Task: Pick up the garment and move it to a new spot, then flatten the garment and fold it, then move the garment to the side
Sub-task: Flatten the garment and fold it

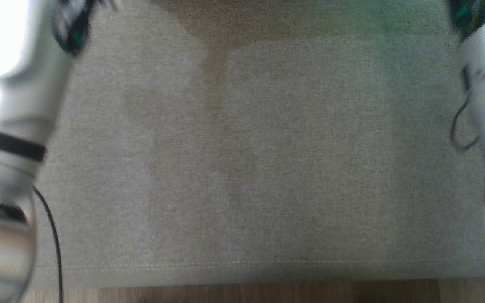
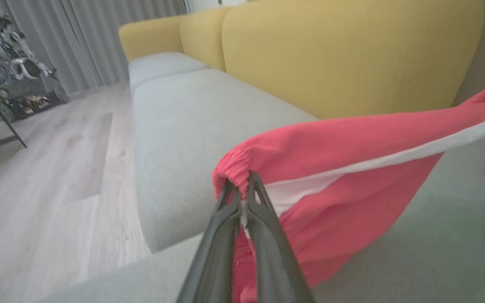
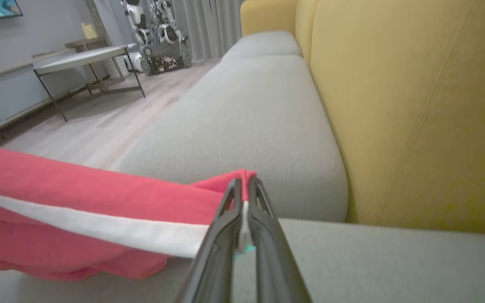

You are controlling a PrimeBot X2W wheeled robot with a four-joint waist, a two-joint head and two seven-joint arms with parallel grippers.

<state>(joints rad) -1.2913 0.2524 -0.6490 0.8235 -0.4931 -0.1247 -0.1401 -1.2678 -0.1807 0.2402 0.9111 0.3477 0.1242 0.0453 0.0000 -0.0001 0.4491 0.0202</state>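
The red, white-striped garment [image 2: 352,139] hangs stretched above the grey sofa seat [image 2: 175,126], its lower folds perhaps brushing the cushion. The left gripper [image 2: 242,187] is clenched on its gathered end. The right gripper [image 3: 244,185] is clenched on the opposite end.

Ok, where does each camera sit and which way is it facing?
Head camera: looks down at the grey seat cushion; pale forearms at both edges.
Left wrist camera: looks along the left gripper, shut on the red garment.
Right wrist camera: looks along the right gripper, shut on the garment too.
Shared by both wrists: garment, yellow sofa back.
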